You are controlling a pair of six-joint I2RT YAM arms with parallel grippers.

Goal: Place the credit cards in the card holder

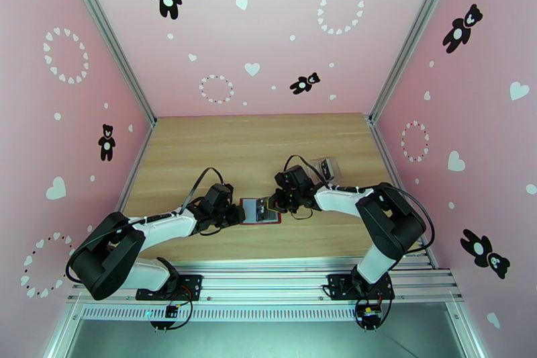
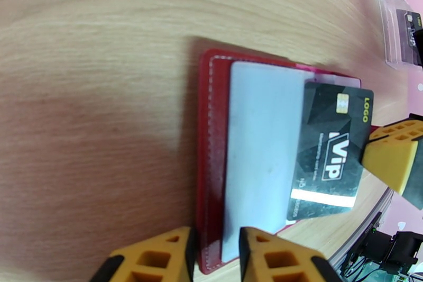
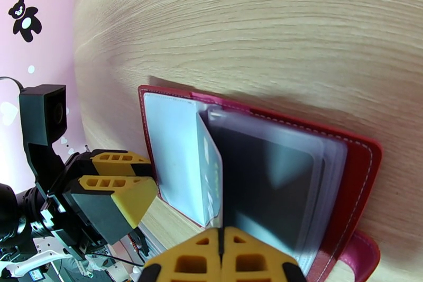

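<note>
Near the arms, the left tool (image 2: pixel 214 240) stands open at the near edge of the open red holder (image 2: pixel 211 145), which lies flat on the worktop (image 2: pixel 95 66). The right tool (image 3: pixel 219 240), fingers together, pinches one end of a black card (image 2: pixel 330 156) lying partly across the pale inner page. The card looks light, stiff and slick, best gripped by its edge. The holder's sleeves look floppy. Lettering reads "VIP" and "LOGO"; the small print is illegible. Farther back sits a clear case (image 2: pixel 399 34).
</note>
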